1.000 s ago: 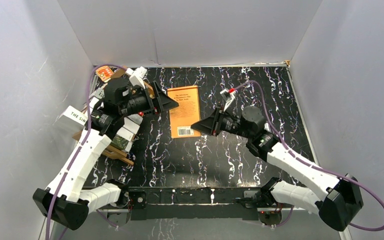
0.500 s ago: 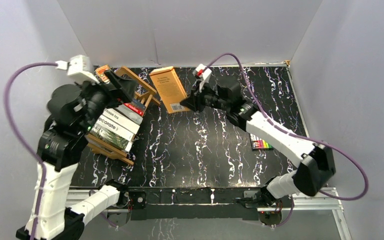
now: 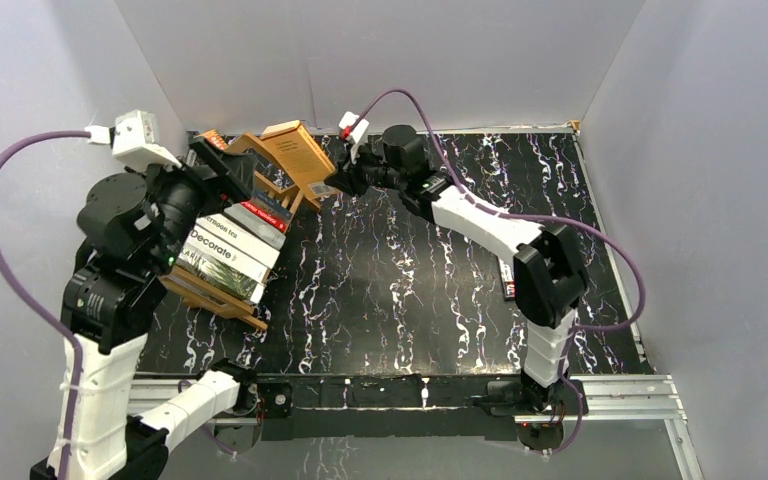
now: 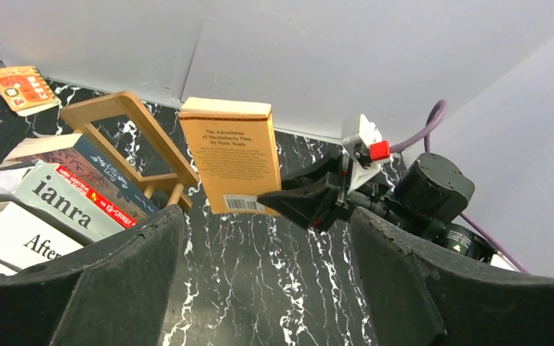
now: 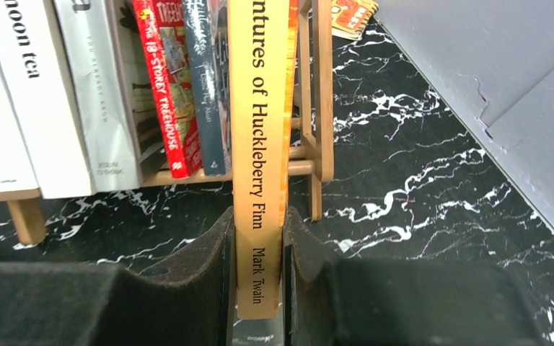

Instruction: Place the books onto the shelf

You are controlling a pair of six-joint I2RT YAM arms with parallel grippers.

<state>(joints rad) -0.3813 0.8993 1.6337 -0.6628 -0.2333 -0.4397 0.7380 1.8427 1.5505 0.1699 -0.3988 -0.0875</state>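
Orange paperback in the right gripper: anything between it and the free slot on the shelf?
Nothing loose in the way. The orange paperback lines up with the gap between the blue book and the end post of the shelf. That post sits right beside its path, so the fit looks tight.

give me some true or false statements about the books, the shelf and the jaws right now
1. The right jaws are shut on the orange Huckleberry Finn paperback. True.
2. That paperback lies flat on the table. False: it is held upright near the end frame of the wooden shelf.
3. The left jaws grip the Decorate book. False: they stand open and empty.
4. The red Treehouse book stands in the shelf. True.
5. The small orange card sits on the shelf. False: it lies on the table by the back wall, beyond the shelf.
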